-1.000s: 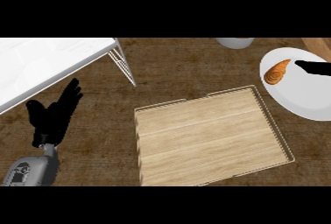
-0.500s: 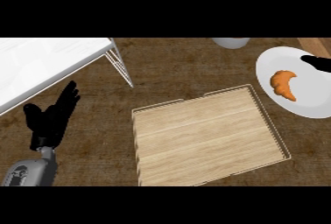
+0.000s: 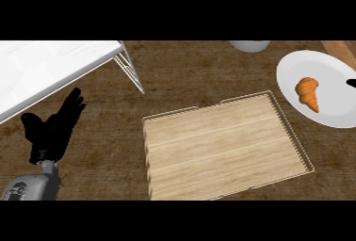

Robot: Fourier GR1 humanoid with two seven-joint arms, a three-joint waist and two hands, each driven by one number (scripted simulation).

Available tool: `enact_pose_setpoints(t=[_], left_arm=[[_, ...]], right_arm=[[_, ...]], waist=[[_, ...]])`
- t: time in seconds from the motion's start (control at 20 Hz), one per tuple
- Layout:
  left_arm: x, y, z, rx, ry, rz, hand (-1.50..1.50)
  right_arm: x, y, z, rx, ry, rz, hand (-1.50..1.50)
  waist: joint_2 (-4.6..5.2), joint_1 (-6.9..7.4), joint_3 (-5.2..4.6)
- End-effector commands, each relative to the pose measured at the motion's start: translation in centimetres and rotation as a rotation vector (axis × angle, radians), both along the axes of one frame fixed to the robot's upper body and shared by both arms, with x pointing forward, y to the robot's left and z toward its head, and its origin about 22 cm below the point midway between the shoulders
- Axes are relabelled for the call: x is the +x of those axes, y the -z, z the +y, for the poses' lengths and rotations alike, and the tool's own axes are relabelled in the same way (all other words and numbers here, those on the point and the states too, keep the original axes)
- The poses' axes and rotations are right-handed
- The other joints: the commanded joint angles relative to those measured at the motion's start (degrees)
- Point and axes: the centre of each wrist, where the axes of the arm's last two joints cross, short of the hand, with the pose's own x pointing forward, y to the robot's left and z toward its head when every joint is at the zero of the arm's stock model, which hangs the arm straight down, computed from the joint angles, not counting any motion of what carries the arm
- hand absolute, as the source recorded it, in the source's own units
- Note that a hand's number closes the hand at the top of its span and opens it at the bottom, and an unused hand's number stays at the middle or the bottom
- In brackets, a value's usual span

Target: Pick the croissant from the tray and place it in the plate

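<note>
**Around the edges of the counter**

The counter (image 3: 195, 75) was dark brown with a rough, woody grain. At the upper left, a white slab (image 3: 49, 66) lay at an angle, its pale edge running down toward the left border. Several thin light rods (image 3: 132, 70) slanted from its right corner down onto the counter. At the top edge, right of centre, a grey-white round object (image 3: 249, 45) showed only in part. A light wooden strip (image 3: 341, 49) crossed the upper right corner.

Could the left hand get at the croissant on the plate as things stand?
Probably not easily: the left hand rests open at the far left, and the whole tray lies between it and the croissant on the plate.
</note>
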Motion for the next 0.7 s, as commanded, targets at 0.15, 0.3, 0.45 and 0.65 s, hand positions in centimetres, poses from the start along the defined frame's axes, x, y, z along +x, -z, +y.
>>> enact_pose_setpoints(t=[0.15,0.3,0.45,0.65], left_arm=[[0.8,-0.3,-1.5,0.003,0.007,-0.017,0.0],[-0.1,-0.1,0.3,-0.003,0.015,0.008,0.0],[1.1,-0.5,0.7,-0.003,-0.007,0.014,0.0],[0.6,0.4,-0.5,-0.005,0.007,0.008,0.0]], right_arm=[[-3.4,2.5,-2.9,-0.013,0.034,-0.003,-1.5],[-4.6,1.6,-4.3,-0.041,0.051,0.018,-1.5],[-4.9,0.8,-4.9,-0.027,0.041,0.032,-1.5],[-5.3,2.6,-5.0,-0.059,0.079,0.072,-1.5]], waist=[[0.1,0.17,0.01],[0.04,0.09,-0.01],[0.05,-0.04,-0.02],[0.18,0.4,0.02]])
